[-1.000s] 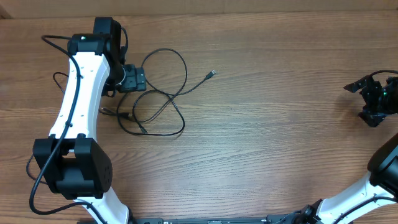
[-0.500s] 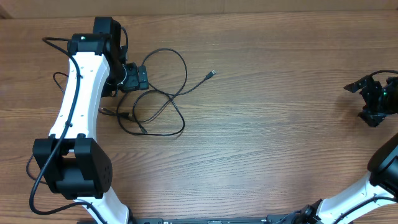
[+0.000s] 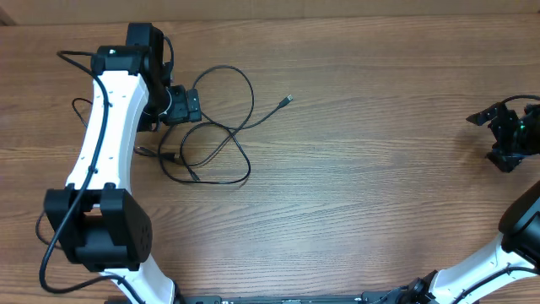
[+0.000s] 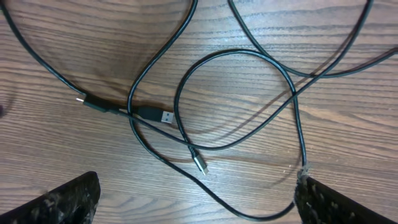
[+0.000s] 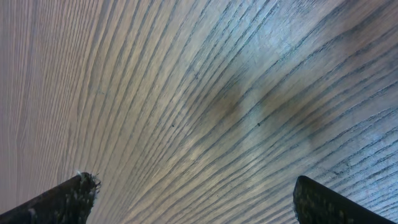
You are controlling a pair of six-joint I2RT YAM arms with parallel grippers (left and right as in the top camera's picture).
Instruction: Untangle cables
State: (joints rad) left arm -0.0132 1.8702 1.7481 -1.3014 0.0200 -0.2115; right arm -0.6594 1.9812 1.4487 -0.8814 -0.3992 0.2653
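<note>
The cables (image 3: 221,127) are thin black cords lying in overlapping loops on the wooden table at the upper left, with one plug end (image 3: 288,100) stretched out to the right. My left gripper (image 3: 187,105) hovers over the left side of the tangle. In the left wrist view the cables (image 4: 236,59) cross under it. A USB plug (image 4: 155,115) and a small silver-tipped plug (image 4: 200,164) lie in the middle. My left gripper (image 4: 199,208) is open, and one strand curves across the table between its fingers (image 4: 62,202). My right gripper (image 3: 489,139) is open at the far right, away from the cables.
The right wrist view shows only bare wood grain (image 5: 205,93) between the wide-apart right gripper (image 5: 196,205) fingers. The left arm's white link (image 3: 105,127) and black base joint (image 3: 97,228) run down the left side. The table's far edge (image 3: 337,17) is at the top.
The left gripper edged slightly to the right over the cables about a second ago and is moving now. The cables and the right arm have not moved.
</note>
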